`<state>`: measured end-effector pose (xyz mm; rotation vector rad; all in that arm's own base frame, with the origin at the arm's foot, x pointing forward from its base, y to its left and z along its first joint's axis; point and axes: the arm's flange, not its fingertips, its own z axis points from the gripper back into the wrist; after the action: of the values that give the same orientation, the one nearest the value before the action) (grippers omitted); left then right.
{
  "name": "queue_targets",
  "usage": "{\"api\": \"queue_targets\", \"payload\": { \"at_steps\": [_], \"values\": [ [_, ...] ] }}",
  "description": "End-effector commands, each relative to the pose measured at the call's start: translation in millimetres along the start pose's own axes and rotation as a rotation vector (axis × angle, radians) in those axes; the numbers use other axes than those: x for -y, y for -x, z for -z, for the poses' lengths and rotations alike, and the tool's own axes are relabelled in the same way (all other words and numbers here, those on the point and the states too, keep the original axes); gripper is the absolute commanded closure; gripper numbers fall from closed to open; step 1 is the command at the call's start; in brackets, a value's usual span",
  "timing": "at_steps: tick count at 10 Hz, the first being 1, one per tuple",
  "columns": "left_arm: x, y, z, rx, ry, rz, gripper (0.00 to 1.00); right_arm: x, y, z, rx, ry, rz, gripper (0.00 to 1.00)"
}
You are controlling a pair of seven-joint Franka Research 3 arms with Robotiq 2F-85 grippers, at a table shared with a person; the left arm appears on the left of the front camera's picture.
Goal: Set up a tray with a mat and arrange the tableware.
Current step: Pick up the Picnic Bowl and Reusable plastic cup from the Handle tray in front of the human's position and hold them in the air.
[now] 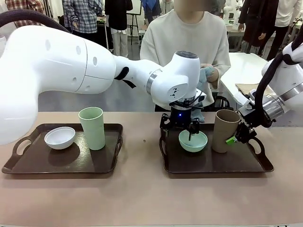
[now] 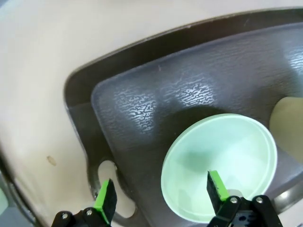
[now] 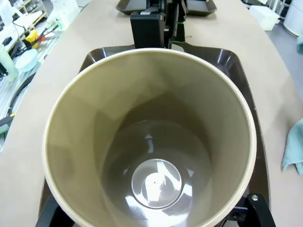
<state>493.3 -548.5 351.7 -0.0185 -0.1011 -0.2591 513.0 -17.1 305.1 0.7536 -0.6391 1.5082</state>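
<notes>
The left end effector [image 2: 161, 195] hung released, fingers [image 2: 216, 187] straddling the mint-green bowl's [image 2: 222, 156] rim, seemingly ready to pinch it; the right end effector [image 1: 234, 137] stood spread wide around the tan-brown tumbler [image 1: 224, 128]. Both pieces sat close together on the right tray [image 1: 215, 169], leaving the arms little room.

The right tray [image 2: 156, 94] is dark plastic with a fine wrinkled grain that catches glossy highlights. The mint-green bowl [image 2: 222, 156] is smooth matt plastic, and the tan-brown tumbler [image 3: 151, 156] is smooth too, with a soft sheen on its inner floor. The tabletop [image 1: 142, 198] looks matt and even.
</notes>
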Motion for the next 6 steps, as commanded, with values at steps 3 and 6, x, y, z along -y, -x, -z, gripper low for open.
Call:
{"api": "queue_targets", "payload": {
  "at_steps": [3,6],
  "values": [
    [-1.2,-5.1,1.9,-0.017,0.024,0.010,0.56,8.2,-1.0,4.6,0.037,-0.021,0.008,0.59],
    [-2.7,-5.5,1.9,0.001,0.021,-0.002,1.00,8.4,1.1,3.6,0.042,-0.015,0.003,1.00]
  ]
}}
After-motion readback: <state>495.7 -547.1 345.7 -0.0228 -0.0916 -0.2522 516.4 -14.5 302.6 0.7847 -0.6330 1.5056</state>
